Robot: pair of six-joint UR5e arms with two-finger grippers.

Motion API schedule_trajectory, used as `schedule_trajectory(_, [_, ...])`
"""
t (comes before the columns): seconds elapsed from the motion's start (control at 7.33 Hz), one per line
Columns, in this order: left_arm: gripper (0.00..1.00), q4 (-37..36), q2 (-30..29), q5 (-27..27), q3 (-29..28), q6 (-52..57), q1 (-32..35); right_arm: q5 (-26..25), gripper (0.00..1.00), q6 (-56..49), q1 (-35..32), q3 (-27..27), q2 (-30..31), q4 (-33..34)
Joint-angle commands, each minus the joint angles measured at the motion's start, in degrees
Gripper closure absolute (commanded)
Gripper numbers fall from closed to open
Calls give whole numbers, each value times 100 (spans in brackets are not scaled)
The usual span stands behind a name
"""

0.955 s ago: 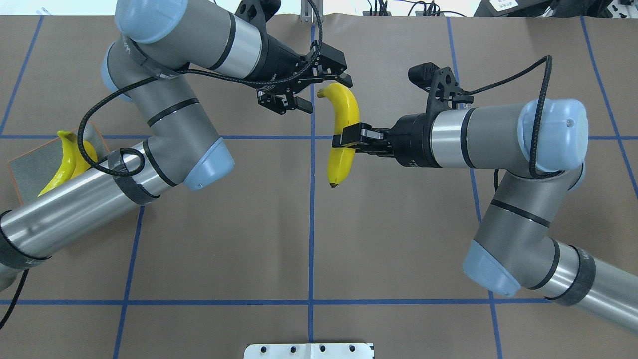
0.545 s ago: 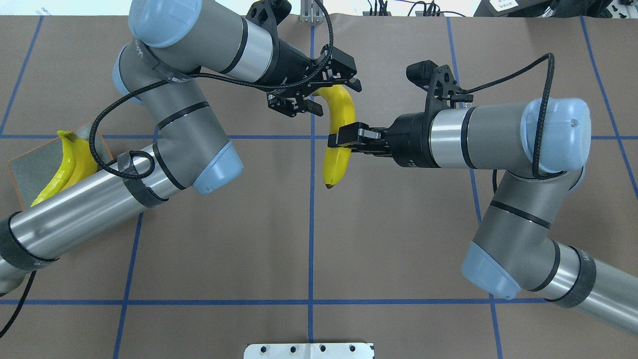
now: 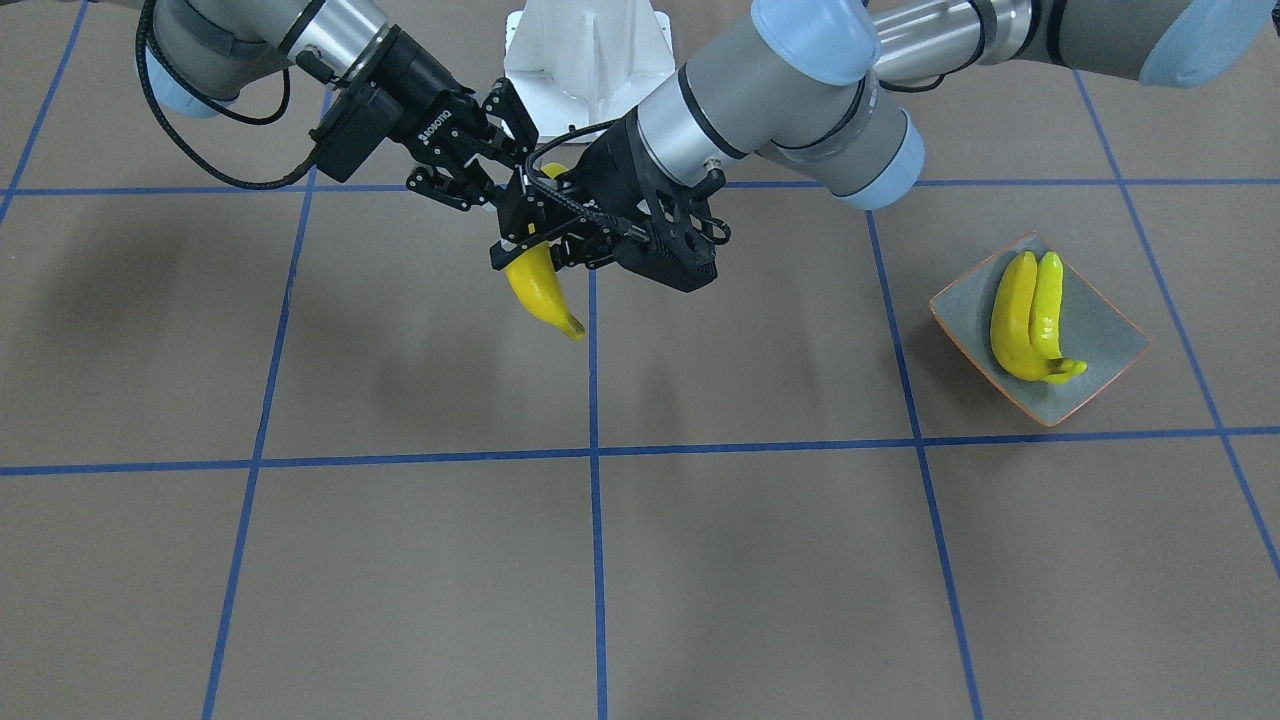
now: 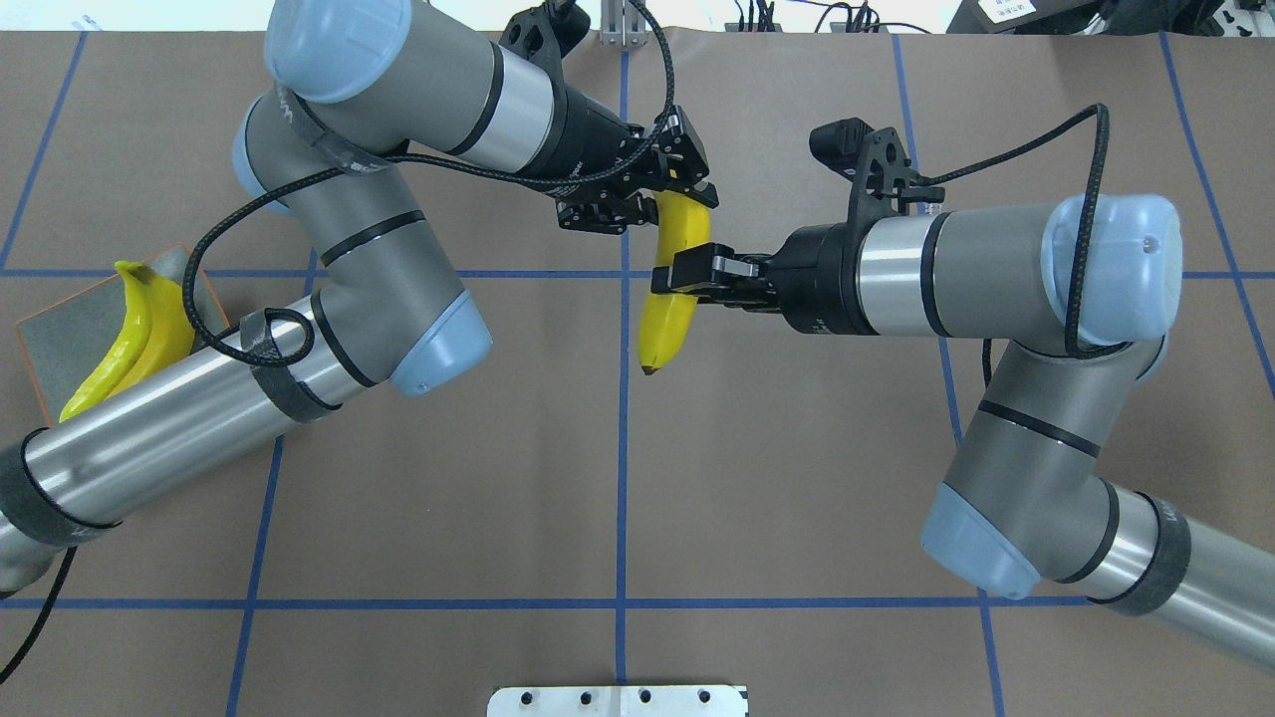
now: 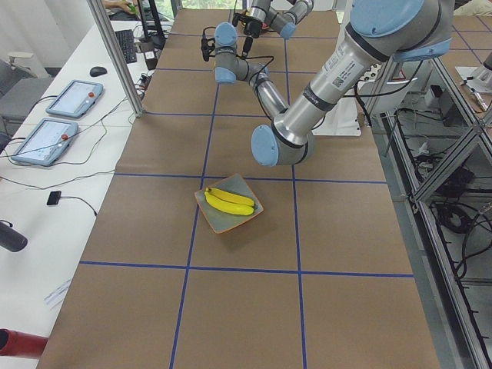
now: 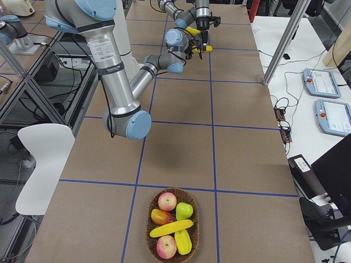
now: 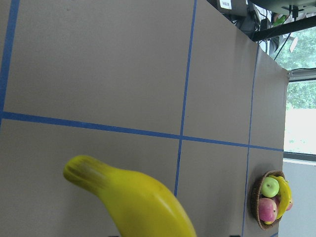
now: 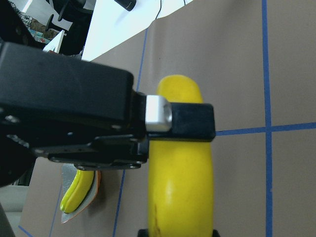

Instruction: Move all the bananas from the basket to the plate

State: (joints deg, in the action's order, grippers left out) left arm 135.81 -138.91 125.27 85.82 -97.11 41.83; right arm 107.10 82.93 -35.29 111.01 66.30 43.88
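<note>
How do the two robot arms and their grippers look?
The left arm and right arm are grey tubes with silver sections, pale blue joint caps and black bands. A black braided cable runs along each. The left gripper and right gripper are black.

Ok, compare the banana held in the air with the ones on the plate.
The held banana hangs in mid-air, clamped by the right gripper; the plate bananas lie on the plate. The held banana is alone; the plate bananas are two, side by side, touching. All are glossy yellow and curved.
</note>
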Motion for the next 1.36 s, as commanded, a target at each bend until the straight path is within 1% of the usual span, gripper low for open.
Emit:
schedule_trajectory(0.0, [100,-11,21,6,40,-247,-8,-5,1,-31,-39,8,23,-3])
schedule_trajectory(0.14, [100,-20,39,6,31,-230,-8,38,0,-23,-74,122,84,-3])
schedule_trajectory(0.41, [100,-81,170,6,5,-204,9,82,0,-5,-214,595,687,-20])
schedule_trajectory(0.55, [100,-186,441,119,31,-177,192,100,0,-5,-345,632,917,-20])
schedule_trajectory(0.68, [100,-308,765,469,23,40,499,91,0,-5,-442,624,1163,-20])
schedule_trajectory(0.82, [100,-318,1352,698,153,739,945,74,0,-49,-548,615,1427,-20])
schedule_trajectory(0.95, [100,-362,2010,701,337,1746,1019,48,0,-75,-644,545,1586,-20])
schedule_trajectory(1.09, [100,-719,2330,692,495,2479,1177,30,0,-76,-715,379,1596,-20])
schedule_trajectory(1.23, [100,-1245,2481,622,654,3060,1335,-5,0,-84,-724,282,1596,-11])
